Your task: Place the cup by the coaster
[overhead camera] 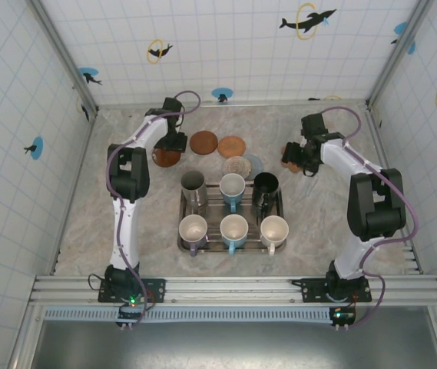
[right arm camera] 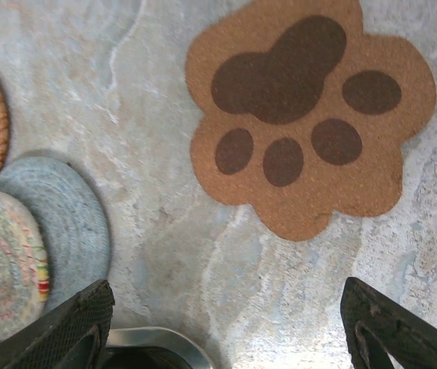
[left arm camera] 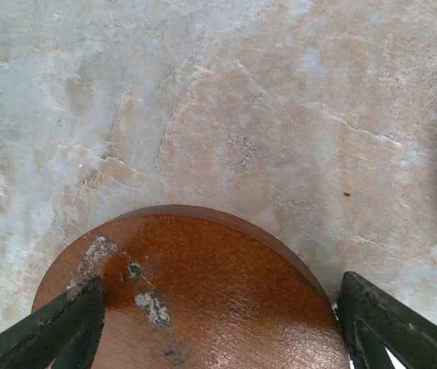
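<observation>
On the tabletop (overhead camera: 318, 231) before you, six cups (overhead camera: 234, 227) stand in the tray (overhead camera: 213, 209), while your left gripper (overhead camera: 170, 147) hangs wide open over a round wooden coaster (left arm camera: 203, 292) and your right gripper (overhead camera: 297, 159), also wide open, near the paw-shaped coaster (right arm camera: 310, 115).

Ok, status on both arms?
Left gripper open over wooden coaster. Right gripper open beside paw coaster. Six cups in tray, none held. Nothing blocking.

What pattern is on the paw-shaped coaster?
The paw-shaped coaster has dark brown pads on tan, clearest in the right wrist view.
</observation>
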`<action>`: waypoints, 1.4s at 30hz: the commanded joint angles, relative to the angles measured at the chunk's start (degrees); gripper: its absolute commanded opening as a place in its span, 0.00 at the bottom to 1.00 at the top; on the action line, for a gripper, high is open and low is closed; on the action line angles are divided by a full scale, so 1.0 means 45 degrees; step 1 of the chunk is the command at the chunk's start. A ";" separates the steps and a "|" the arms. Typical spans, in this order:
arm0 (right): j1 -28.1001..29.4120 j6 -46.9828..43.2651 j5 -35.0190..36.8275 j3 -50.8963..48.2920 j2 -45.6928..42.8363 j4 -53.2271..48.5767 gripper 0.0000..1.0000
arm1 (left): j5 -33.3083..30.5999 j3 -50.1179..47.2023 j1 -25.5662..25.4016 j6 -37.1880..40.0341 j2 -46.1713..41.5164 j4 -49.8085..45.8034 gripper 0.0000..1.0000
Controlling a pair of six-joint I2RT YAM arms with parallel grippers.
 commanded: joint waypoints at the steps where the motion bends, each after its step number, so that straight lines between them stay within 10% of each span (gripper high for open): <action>1: 0.0098 -0.0147 -0.0129 0.0942 0.0148 -0.0160 0.79 | 0.0583 0.0140 0.0079 -0.0216 -0.0654 -0.0233 0.79; 24: 0.2383 -0.0449 -0.3301 1.2650 0.8342 -0.2401 0.40 | 0.3588 -0.0856 -0.0300 -0.2038 -0.1922 0.4907 0.76; 42: 0.2844 0.7433 -0.6519 1.5417 1.3216 0.6618 0.32 | 0.5757 -0.0683 -0.0042 -0.3008 0.0324 0.7803 0.76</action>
